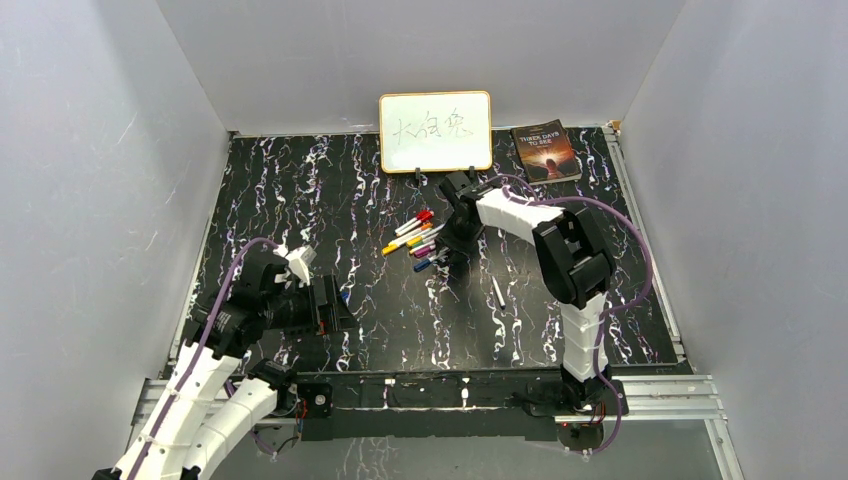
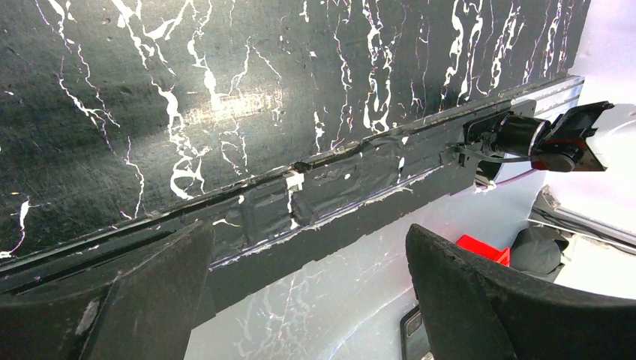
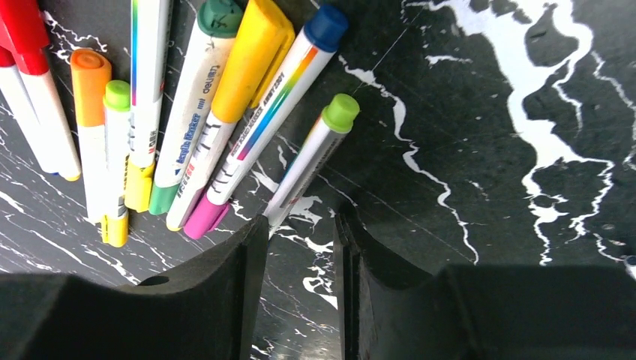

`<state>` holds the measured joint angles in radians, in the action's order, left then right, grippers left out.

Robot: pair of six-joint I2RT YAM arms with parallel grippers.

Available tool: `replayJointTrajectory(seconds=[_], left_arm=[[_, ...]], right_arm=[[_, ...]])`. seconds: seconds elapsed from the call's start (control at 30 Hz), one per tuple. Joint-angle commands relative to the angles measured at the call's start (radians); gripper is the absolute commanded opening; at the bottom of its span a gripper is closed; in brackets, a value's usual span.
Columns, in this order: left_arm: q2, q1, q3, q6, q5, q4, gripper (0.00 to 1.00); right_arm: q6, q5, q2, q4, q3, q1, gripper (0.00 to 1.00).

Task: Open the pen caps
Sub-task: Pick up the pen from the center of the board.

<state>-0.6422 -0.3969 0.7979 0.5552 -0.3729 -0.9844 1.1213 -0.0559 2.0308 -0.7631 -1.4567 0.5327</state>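
Pens [image 1: 418, 240]: a loose bunch at mid-bench, a little toward the far edge, lying flat, fanned and mostly touching one another; all the pen caps [image 3: 251, 56] seen from the right wrist look seated: red [image 3: 22, 30], orange [image 3: 90, 75], yellow, blue [image 3: 326, 26], light green [image 3: 341, 112]

Handling, as judged: light, stiff, smooth round plastic, so apt to roll or skid on the hard bench [image 1: 300, 200]; caps likely press-fitted, wanting a straight pull along the barrel; best hold is mid-barrel with one pair of jaws and the stubby cap with the other; the light-green-capped pen [image 3: 304, 169] lies at the open side of the bunch, clear on one flank, the easiest to single out

Right arm [image 1: 560, 250]: jaws low over the bunch, a narrow gap between them, nothing gripped; the tail of the light-green-capped pen lies just off one fingertip [image 3: 259, 229]

Left arm [image 1: 230, 320]: jaws spread wide and empty, near the bench's near-left corner, well apart from the pens

Further out: one slim white stick [image 1: 497, 292] alone toward the near edge; whiteboard [image 1: 435, 130] and book [image 1: 545, 152] at the far edge
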Motion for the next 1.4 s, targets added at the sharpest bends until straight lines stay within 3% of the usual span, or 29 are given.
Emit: replayJointTrajectory(seconds=[0.0,0.57,0.87,1.13,1.37], left_arm=[[0.008,-0.005,0.008,0.013,-0.004,-0.013,0.98],[-0.011,-0.006,-0.003,0.008,-0.016,-0.006,0.98],[-0.042,-0.005,0.030,0.034,-0.049,0.016,0.99],[-0.059,-0.005,0.029,0.048,-0.140,0.065,0.98],[-0.043,-0.005,-0.056,0.093,-0.248,0.195,0.98]], right_arm=[[-0.084,0.080,0.017,-0.083,0.025,-0.020,0.33],[-0.120,0.063,0.099,-0.127,-0.036,-0.017,0.30],[-0.191,0.079,0.063,-0.098,0.067,-0.017,0.10],[-0.337,0.132,-0.058,-0.051,0.149,-0.007,0.02],[-0.404,0.135,-0.299,-0.008,0.266,0.024,0.00]])
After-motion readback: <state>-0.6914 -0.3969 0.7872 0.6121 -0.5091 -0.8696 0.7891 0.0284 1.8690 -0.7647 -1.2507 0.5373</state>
